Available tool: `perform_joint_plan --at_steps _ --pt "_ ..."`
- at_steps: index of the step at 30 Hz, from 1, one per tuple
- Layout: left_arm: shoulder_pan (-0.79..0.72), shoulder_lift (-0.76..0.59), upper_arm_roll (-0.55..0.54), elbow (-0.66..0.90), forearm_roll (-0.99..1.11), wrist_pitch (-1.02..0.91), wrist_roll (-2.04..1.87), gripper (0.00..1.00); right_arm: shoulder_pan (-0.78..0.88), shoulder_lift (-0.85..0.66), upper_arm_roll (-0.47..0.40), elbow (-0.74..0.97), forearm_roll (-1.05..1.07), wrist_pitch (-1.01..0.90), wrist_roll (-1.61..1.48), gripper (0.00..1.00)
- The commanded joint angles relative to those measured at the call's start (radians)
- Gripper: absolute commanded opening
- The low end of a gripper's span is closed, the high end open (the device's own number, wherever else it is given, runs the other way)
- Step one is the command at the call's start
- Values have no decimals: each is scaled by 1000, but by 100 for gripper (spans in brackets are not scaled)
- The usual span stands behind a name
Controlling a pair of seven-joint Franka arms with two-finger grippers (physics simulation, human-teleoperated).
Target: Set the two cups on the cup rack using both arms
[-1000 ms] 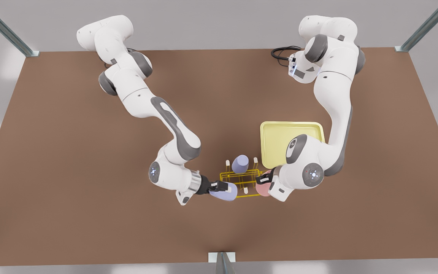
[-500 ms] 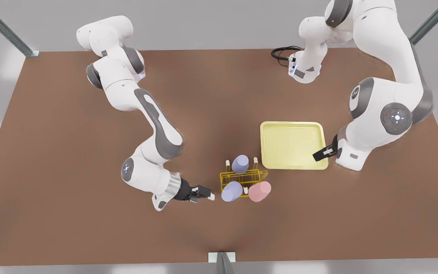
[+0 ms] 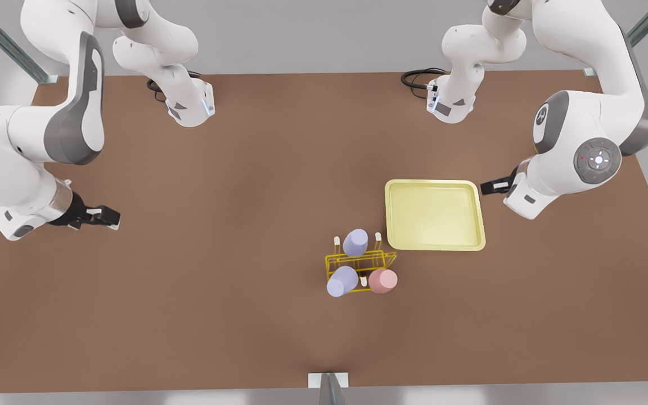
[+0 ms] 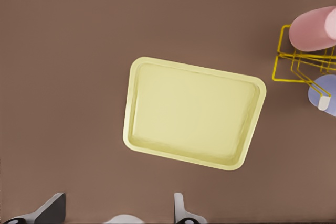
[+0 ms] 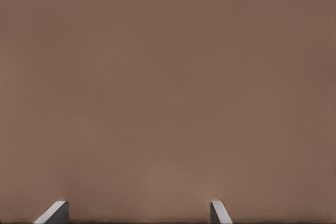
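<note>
I see the small bright-yellow wire cup rack (image 3: pixel 360 263) on the brown table (image 3: pixel 217 253), just beside the near corner of the pale-yellow rounded-corner tray (image 3: pixel 434 244). A pale pink tapered plastic cup (image 3: pixel 383 280) and a pale lavender cup (image 3: pixel 342 281) sit on the rack's near pegs; a second lavender cup (image 3: pixel 355 242) sits on its far side. My left gripper (image 3: pixel 493 185) hovers beside the tray's far edge, jaws spread wide and empty. My right gripper (image 3: pixel 102 216) hangs well apart from the rack, toward the front view's left, jaws parted with nothing between them.
</note>
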Motion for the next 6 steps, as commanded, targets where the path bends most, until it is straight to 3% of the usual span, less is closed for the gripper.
perform_joint_plan --at_steps 1,3,6 --pt "0 -1 0 0 0 -38 226 100 -3 -9 2 4 -55 -105 -132 100" --pt "0 -1 0 -1 0 -38 226 100 -291 -76 336 -51 -106 -87 -30 100" --pt "0 -1 0 -3 0 -44 226 100 -291 -139 336 -141 -106 -30 -30 100"
